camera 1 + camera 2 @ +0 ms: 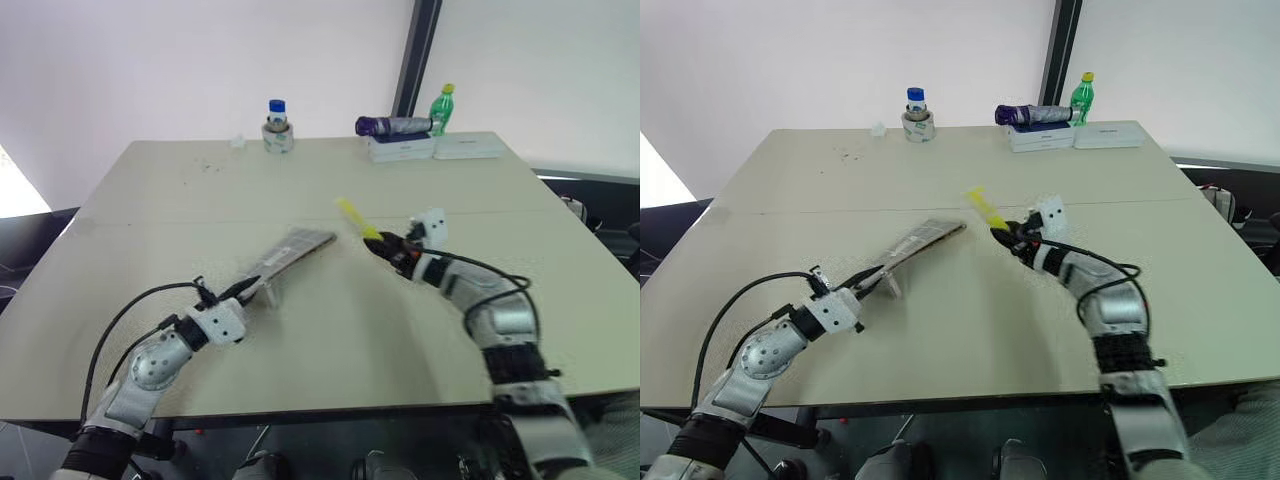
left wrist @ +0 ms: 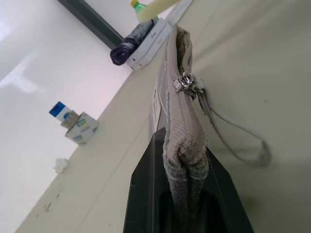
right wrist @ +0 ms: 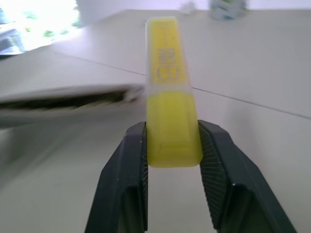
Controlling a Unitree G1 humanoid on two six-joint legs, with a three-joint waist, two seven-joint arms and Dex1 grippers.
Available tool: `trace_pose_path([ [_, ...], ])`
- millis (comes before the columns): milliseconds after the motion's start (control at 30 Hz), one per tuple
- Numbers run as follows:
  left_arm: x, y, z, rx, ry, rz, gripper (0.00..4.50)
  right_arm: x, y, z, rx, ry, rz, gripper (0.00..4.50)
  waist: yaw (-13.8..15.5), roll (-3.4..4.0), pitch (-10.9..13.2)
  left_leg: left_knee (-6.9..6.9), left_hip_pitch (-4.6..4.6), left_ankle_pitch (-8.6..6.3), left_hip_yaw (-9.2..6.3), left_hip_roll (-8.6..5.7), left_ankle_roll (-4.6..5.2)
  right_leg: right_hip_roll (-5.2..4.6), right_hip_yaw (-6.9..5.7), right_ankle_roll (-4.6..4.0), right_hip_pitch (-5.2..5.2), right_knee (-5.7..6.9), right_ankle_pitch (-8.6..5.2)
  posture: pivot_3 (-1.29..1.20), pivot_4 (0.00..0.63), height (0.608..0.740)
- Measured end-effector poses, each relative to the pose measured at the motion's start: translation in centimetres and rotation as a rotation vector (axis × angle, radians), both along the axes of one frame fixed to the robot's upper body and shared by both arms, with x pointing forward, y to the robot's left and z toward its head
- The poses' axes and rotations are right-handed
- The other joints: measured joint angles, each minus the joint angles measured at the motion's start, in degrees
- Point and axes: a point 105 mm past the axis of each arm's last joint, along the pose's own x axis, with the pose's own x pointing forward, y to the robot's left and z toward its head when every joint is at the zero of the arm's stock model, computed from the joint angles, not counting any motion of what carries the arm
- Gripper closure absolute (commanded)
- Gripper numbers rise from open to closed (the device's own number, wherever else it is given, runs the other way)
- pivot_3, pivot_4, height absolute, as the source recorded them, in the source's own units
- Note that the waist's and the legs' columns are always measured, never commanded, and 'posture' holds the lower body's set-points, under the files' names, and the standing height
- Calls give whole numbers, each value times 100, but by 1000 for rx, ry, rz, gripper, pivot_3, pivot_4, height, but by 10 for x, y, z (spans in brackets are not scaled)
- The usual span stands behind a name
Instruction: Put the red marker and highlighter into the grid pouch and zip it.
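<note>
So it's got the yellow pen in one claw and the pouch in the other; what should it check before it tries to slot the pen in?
1. Highlighter clamped in the right gripper: ok, held by one end, the rest sticking out ahead.
2. Grid pouch held by the left gripper: ok, pinched at one end and lifted.
3. Pouch mouth open: ok, the zipper slider sits partway and the far end gapes.
4. Highlighter lined up with the opening: not ok, its tip is off to the side.
5. Red marker already inside: cannot tell.
6. Table under the pouch free of obstacles: ok.
</note>
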Motion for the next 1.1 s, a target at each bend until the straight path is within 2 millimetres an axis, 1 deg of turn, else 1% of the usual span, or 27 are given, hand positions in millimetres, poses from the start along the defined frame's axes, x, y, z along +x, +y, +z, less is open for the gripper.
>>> trace_pose_path([
  [67, -2, 1, 4, -36, 23, -16, 4500, -20, -2, -5, -60, 22, 104, 3611, -8, 0, 0, 1, 5, -1, -4, 0, 2, 0, -2, 0, 6, 0, 0, 0, 150, 740],
  [133, -3, 3, 2, -57, 56, -18, 4500, -37, 0, -15, -106, 60, 194, 3611, -19, 0, 0, 1, 6, -1, -5, 0, 2, 0, -2, 0, 6, 0, 0, 0, 150, 740],
  [233, -3, 2, 1, -53, 74, -32, 4500, -52, 12, -25, -155, 85, 282, 3611, -28, -2, 1, 1, 5, -1, -6, 0, 1, 2, -3, 0, 5, 0, 0, 0, 150, 740],
  [267, -3, 1, 1, -50, 76, -37, 4500, -53, 17, -27, -169, 81, 295, 3611, -25, -2, 1, 2, 5, -1, -6, 0, 1, 2, -3, 0, 5, 0, 0, 0, 150, 740],
  [367, -4, -1, 2, -40, 77, -52, 4500, -49, 25, -31, -188, 54, 279, 3611, -4, -2, 1, 8, 4, -1, -6, -2, 1, 1, -4, 0, 6, 0, 0, 0, 150, 740],
  [533, -5, -3, 1, -19, 82, -66, 4500, -43, 28, -31, -180, 33, 255, 3611, 63, -2, 1, 12, 2, -1, -4, -3, 2, -1, -3, -1, 6, -1, 0, 0, 150, 740],
  [700, -8, 0, -3, -3, 95, -65, 4500, -42, 23, -31, -182, 42, 253, 3611, 126, -2, 1, 11, 2, -3, -4, -4, 4, -4, -3, -1, 5, -1, 0, 0, 150, 740],
  [933, -10, 0, -5, 16, 93, -68, 4500, -29, 19, -24, -199, 13, 226, 3611, 127, -2, 1, 11, 2, -4, -3, -4, 6, -3, -4, -2, 5, -1, 1, 0, 150, 740],
  [1100, -10, -1, -5, 14, 93, -71, 4500, -23, 14, -30, -249, -6, 202, 3611, 129, -2, 1, 12, 2, -4, -2, -4, 6, -3, -4, -2, 5, -1, 1, 0, 150, 740],
])
